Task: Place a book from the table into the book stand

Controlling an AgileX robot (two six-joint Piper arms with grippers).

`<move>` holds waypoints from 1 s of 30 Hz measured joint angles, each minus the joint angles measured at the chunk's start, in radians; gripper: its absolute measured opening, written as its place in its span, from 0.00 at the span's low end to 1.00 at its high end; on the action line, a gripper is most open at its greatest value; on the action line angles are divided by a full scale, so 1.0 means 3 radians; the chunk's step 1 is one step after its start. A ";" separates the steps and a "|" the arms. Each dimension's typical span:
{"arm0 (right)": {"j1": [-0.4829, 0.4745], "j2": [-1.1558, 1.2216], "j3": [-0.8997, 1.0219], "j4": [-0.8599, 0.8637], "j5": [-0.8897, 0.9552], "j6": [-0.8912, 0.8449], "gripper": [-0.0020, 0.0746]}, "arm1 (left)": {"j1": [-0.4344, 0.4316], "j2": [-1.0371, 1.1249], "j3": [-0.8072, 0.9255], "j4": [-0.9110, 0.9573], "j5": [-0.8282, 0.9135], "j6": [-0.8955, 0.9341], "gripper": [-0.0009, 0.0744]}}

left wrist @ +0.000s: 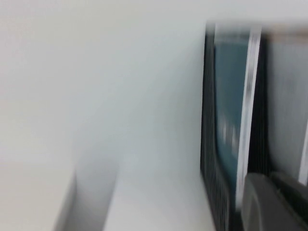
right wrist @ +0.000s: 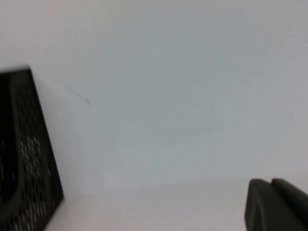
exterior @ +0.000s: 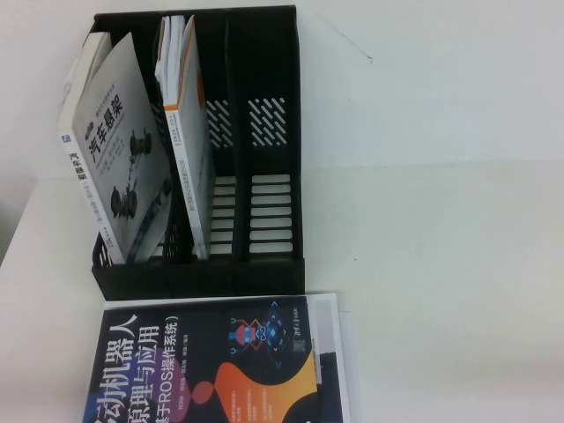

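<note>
The dark book (exterior: 211, 361) with the white Chinese title, orange shape and blue robot lies flat on the white table (exterior: 441, 220) at the near edge, just in front of the black book stand (exterior: 203, 275). The stand's right slot is empty. Neither arm shows in the high view. My left gripper (left wrist: 269, 175) is beside the stand's outer wall (left wrist: 209, 144), its fingers together and empty. My right gripper (right wrist: 269, 182) is over bare table, fingers together and empty, with the stand's corner (right wrist: 24, 154) off to one side.
A grey car-chassis book (exterior: 115, 150) leans in the stand's left slot. A white book with an orange spine (exterior: 185, 132) stands in the slot beside it. Pale sheets or another book (exterior: 342, 352) stick out from under the dark book. Bare table lies to the right.
</note>
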 joint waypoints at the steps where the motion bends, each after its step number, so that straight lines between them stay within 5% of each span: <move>1: 0.0000 0.0000 0.0000 0.0000 -0.0206 0.0000 0.02 | 0.0000 0.0000 0.0000 0.0000 -0.0168 0.0000 0.01; 8: 0.0000 0.0000 0.0000 0.0012 -0.1302 0.0000 0.02 | 0.0000 0.0000 0.0000 -0.0008 -0.0857 0.0000 0.01; 20: 0.0000 -0.0002 0.0000 0.0019 -0.2650 0.0000 0.02 | 0.0000 0.0000 0.0000 -0.0013 -0.0995 -0.0011 0.01; 26: 0.0000 -0.0008 0.0000 0.0063 -0.3019 -0.0009 0.02 | 0.0000 0.0000 -0.0097 -0.0020 -0.0719 -0.0011 0.01; 30: 0.0000 -0.0008 -0.0026 0.0147 -0.2706 -0.0212 0.02 | 0.0000 -0.0006 -0.0448 -0.0020 -0.0313 0.0124 0.01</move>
